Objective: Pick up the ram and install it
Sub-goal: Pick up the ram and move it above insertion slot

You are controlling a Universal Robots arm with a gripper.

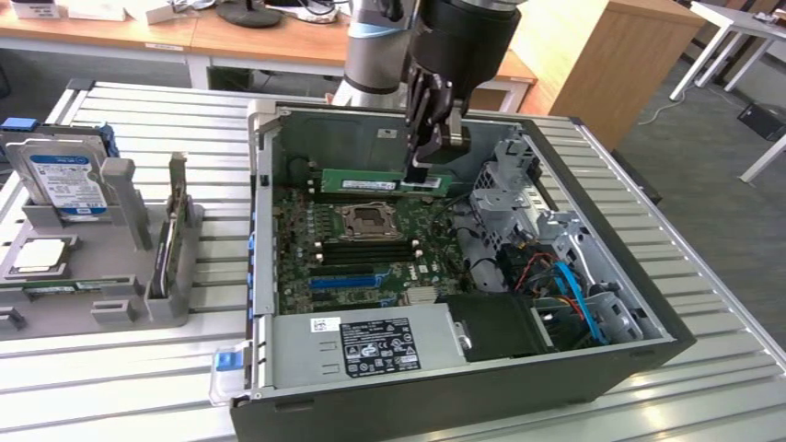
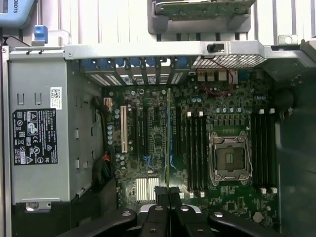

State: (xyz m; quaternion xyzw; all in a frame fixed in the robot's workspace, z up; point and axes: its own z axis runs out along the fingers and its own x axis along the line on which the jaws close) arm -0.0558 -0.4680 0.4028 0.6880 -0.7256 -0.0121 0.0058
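On the exterior view's left, a gray fixture [image 1: 117,304] is sitting on the slatted table [image 1: 123,387], carrying a hard drive [image 1: 64,184]. Beside it, toward the middle, the open computer case [image 1: 406,401] is lying on its side and showing the motherboard [image 1: 356,272], with the CPU socket [image 1: 366,221] and the black memory slots [image 1: 368,247] standing empty. Above the far part of that board, the ram [image 1: 368,182] is hanging level in the air, a long green stick on edge, apart from the slots beneath it. So the picking up appears to be done, while the installing is not: the stick is not sitting in any slot. At the stick's end toward the exterior view's right, the end effector [image 1: 424,175] is reaching down from the arm and pinching it, the jaws standing nearly together with only the thin board between them. In the wrist view the ram [image 2: 169,138] is running away from the end effector [image 2: 169,195] as a narrow green line over the board, near the memory slots [image 2: 195,148] beside the socket.
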